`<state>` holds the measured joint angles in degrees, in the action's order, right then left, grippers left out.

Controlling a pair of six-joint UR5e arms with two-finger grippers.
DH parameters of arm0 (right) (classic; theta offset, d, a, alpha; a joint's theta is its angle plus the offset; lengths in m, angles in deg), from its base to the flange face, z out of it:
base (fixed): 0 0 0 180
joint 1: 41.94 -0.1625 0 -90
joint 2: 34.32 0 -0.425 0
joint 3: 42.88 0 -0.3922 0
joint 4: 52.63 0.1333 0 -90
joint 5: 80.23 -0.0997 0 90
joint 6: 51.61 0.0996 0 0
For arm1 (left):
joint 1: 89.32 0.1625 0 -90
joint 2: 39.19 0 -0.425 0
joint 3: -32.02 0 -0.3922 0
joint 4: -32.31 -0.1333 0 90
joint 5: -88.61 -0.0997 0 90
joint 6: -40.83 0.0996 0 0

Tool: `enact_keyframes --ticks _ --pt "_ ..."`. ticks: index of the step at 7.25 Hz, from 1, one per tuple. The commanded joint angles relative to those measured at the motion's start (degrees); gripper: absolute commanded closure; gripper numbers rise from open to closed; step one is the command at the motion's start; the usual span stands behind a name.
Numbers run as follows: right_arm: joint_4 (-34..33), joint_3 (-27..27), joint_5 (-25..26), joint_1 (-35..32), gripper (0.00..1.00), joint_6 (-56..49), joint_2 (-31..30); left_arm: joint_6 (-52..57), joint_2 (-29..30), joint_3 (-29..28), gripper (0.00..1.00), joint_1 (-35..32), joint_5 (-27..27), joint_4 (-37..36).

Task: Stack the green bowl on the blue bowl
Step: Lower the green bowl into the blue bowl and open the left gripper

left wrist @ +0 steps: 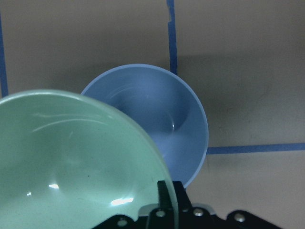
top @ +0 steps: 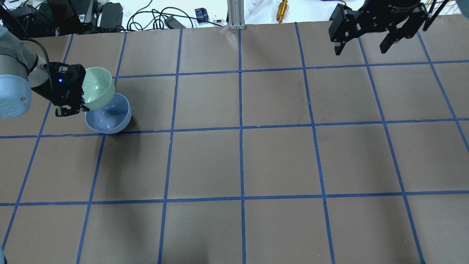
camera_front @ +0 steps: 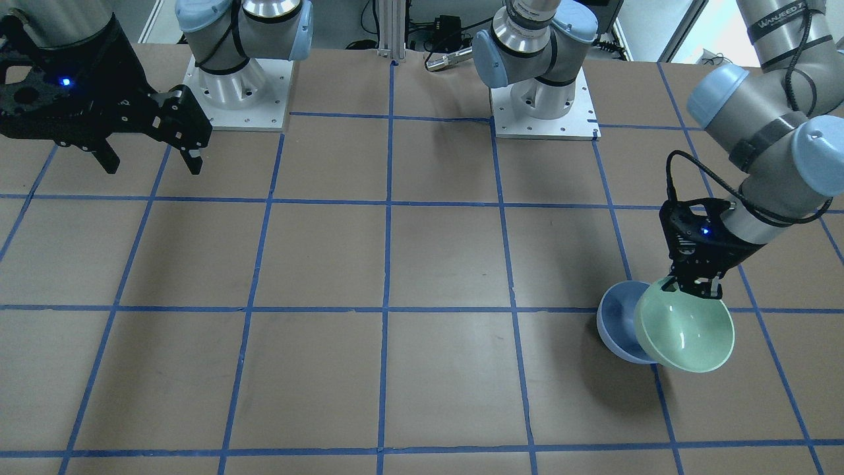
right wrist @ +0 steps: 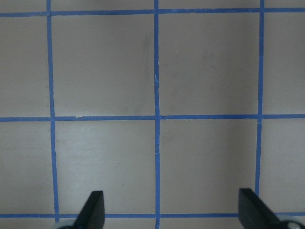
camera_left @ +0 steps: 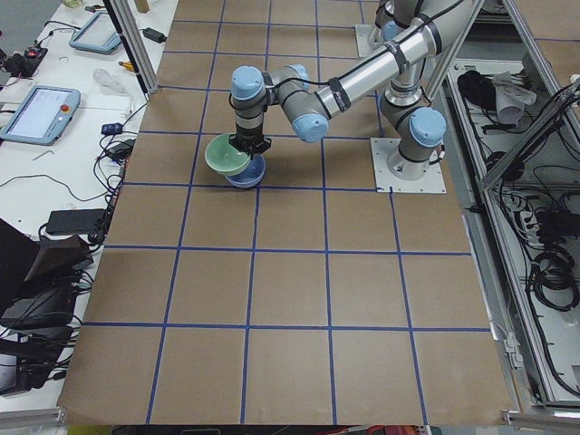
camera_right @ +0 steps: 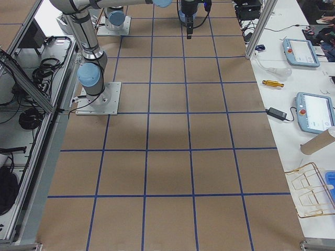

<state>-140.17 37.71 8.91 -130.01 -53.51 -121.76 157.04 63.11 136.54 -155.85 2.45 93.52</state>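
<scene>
The green bowl [camera_front: 689, 333] is held tilted, its rim pinched in the left gripper [camera_front: 697, 287], partly over the blue bowl [camera_front: 614, 322]. It is judged stiff, light and slippery, so a rim grip suits. The right gripper [camera_front: 151, 165] is seen spread, empty, well apart.

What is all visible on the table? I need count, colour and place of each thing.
pale periwinkle-blue glossy round bowl: one, blue, upright on the table
pale mint-green glossy round bowl: one, green, tilted, held by its rim, partly over the blue bowl
brown paper-covered table with blue tape grid: one, under both bowls
left pincer: one, black, shut on the green bowl's rim
right pincer: one, black, open, empty, far from both bowls
</scene>
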Motion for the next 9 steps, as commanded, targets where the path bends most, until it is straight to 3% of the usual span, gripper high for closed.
enact_keyframes --ticks 1,3,4,5,6,7,9 --pt "0.00 0.00 0.07 0.00 0.00 -0.03 -0.01 -1.25 0.27 2.60 1.00 -0.62 -0.06 -1.53" --pt "0.00 0.00 0.07 0.00 0.00 -0.03 -0.01 -1.43 0.97 4.37 1.00 -0.45 -0.15 -3.18" --pt "0.00 0.00 0.07 0.00 0.00 -0.03 0.08 -2.03 1.15 4.11 0.14 -0.36 -0.24 -3.29" --pt "0.00 0.00 0.07 0.00 0.00 -0.03 0.08 -4.22 0.63 3.50 0.02 0.07 -0.24 -2.68" --pt "0.00 0.00 0.07 0.00 0.00 -0.03 0.08 -7.37 -0.25 2.27 0.02 -0.10 -0.24 -1.19" --pt "0.00 0.00 0.07 0.00 0.00 -0.03 0.08 -11.49 -1.21 -1.31 0.02 -0.53 -0.15 3.96" --pt "0.00 0.00 0.07 0.00 0.00 -0.03 0.08 -23.24 -4.72 -12.27 0.00 -1.50 0.64 21.94"
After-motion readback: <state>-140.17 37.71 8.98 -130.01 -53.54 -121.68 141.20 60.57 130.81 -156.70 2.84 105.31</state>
